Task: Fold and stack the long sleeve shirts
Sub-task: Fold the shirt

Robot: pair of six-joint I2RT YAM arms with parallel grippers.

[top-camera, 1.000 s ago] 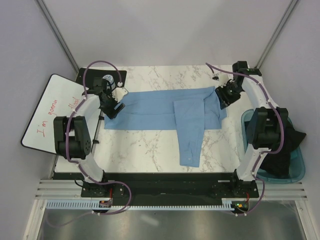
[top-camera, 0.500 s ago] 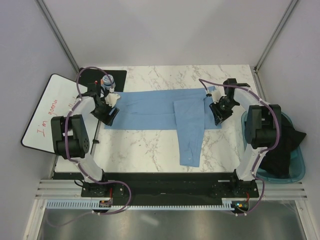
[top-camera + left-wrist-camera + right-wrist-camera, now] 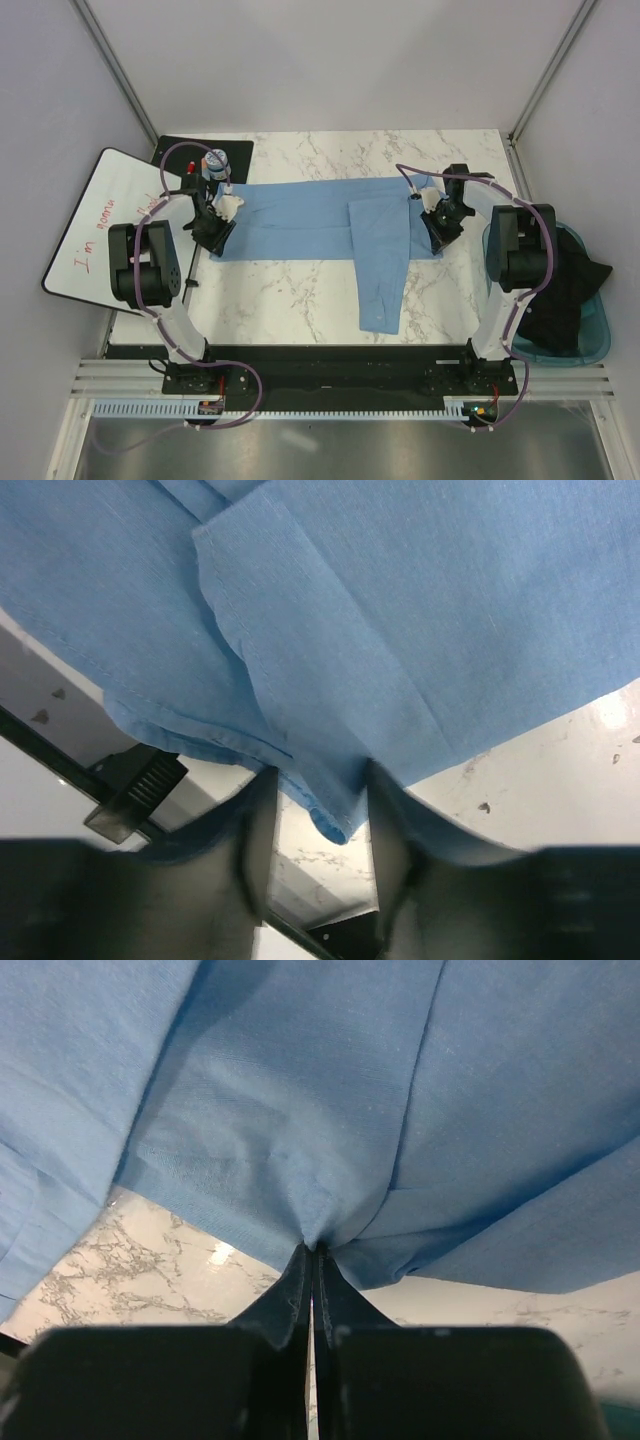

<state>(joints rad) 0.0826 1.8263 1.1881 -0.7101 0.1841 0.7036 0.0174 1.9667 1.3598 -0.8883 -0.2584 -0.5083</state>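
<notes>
Right pincer (image 3: 312, 1250) pinches shirt (image 3: 300, 215) on marble table (image 3: 290, 295); grey walls (image 3: 330, 60).

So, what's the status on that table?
Right gripper shut on edge of thin light-blue long sleeve shirt. Left gripper open, straddling opposite hem. Shirt flat, one sleeve trailing toward the arms.

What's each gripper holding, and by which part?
The right gripper pinches the shirt by a fold near its edge. The left gripper is open around the hem, holding nothing.
</notes>
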